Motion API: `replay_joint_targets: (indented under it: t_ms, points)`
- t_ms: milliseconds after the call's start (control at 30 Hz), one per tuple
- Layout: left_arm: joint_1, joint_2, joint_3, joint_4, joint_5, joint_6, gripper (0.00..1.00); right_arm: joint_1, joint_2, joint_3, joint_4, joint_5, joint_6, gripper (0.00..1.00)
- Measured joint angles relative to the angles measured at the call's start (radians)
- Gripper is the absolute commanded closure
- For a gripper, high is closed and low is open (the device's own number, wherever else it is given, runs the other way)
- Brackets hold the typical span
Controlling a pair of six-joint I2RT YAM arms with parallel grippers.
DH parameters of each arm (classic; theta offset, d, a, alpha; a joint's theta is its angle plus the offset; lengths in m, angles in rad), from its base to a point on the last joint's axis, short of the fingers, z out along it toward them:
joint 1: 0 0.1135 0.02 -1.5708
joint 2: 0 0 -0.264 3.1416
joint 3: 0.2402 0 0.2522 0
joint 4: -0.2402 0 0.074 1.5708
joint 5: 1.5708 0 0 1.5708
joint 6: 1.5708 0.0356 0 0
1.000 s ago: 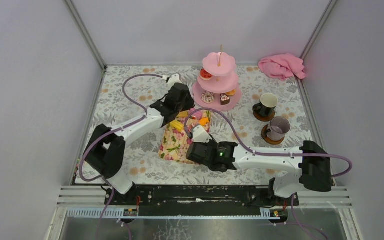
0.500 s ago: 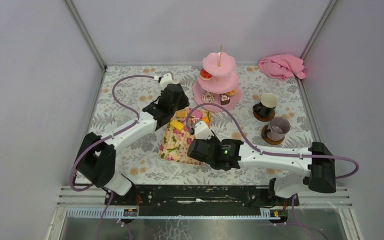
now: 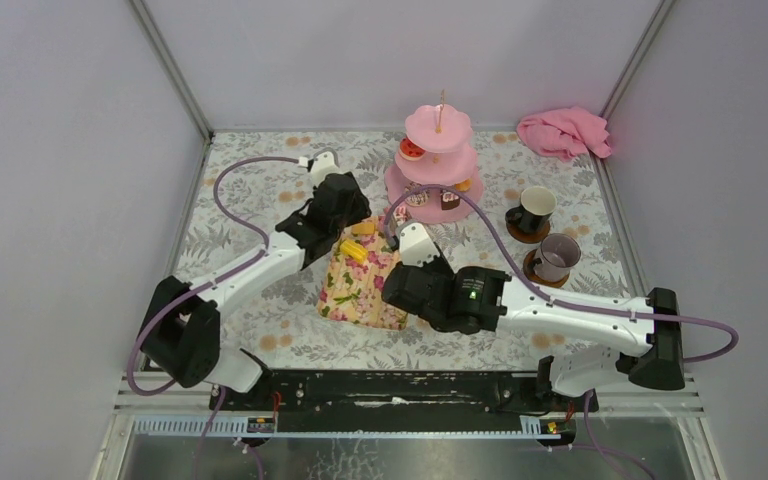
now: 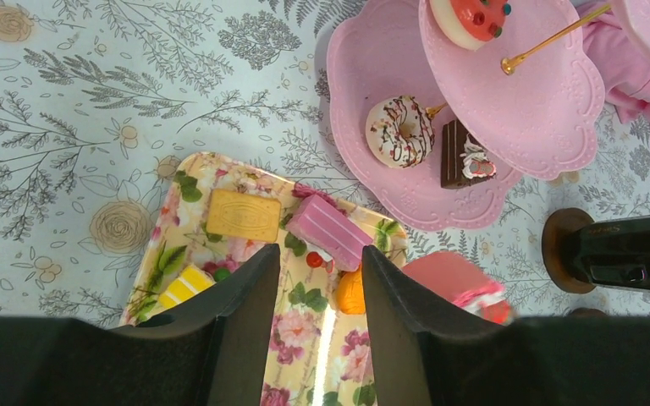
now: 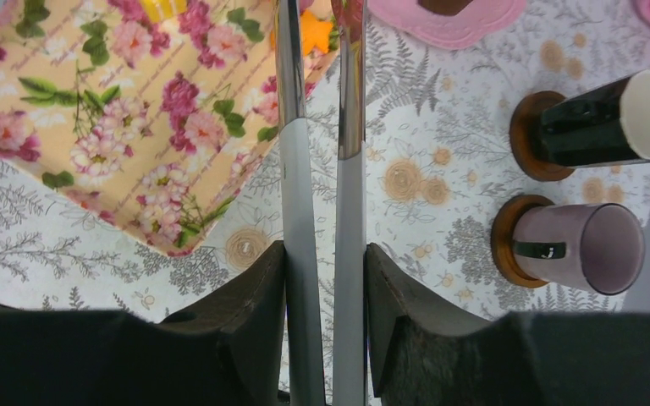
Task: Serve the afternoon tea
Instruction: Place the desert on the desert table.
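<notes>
The pink three-tier stand (image 3: 438,165) holds a donut (image 4: 399,129) and a chocolate slice (image 4: 459,154) on its lowest tier and a red cake (image 4: 474,15) above. A yellow biscuit (image 4: 244,215), pink slice (image 4: 328,230), orange cake (image 4: 349,292) and yellow layered cake (image 4: 184,286) lie on the floral tray (image 4: 305,338). My left gripper (image 4: 319,254) hangs open and empty over the tray's far end. My right gripper (image 5: 323,249) is shut on metal tongs (image 5: 351,127) that reach past the tray's corner; their tips are out of view. A blurred pink-red cake (image 4: 461,283) hovers right of the tray.
A black mug (image 3: 533,210) and a grey mug (image 3: 556,257) stand on brown coasters right of the stand. A pink cloth (image 3: 564,132) lies in the back right corner. Walls enclose the floral tabletop on three sides.
My left arm has drawn back a little to the left, still over the tray's far end. My right arm has pushed forward and right with the tongs, toward the stand.
</notes>
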Motion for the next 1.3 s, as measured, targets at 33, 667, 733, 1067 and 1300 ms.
replay_joint_targets:
  t_ms: [33,667,733,1067,1300]
  points:
    - [0.001,-0.006,-0.005,0.0,-0.001,0.0,0.51,0.0,0.0,0.013,-0.011,0.012,0.0,1.0]
    - [0.006,-0.064,-0.055,-0.001,0.003,-0.006,0.51,-0.175,0.0,0.143,-0.104,0.091,-0.013,1.0]
    - [0.006,-0.064,-0.055,-0.001,0.005,-0.006,0.52,-0.201,0.001,0.143,-0.105,0.079,-0.018,1.0]
    - [0.006,-0.064,-0.057,0.0,0.014,-0.007,0.52,-0.303,0.035,0.157,-0.11,0.032,-0.054,1.0]
    - [0.006,-0.064,-0.058,0.0,0.016,-0.008,0.52,-0.393,0.062,0.177,-0.103,-0.003,-0.091,1.0]
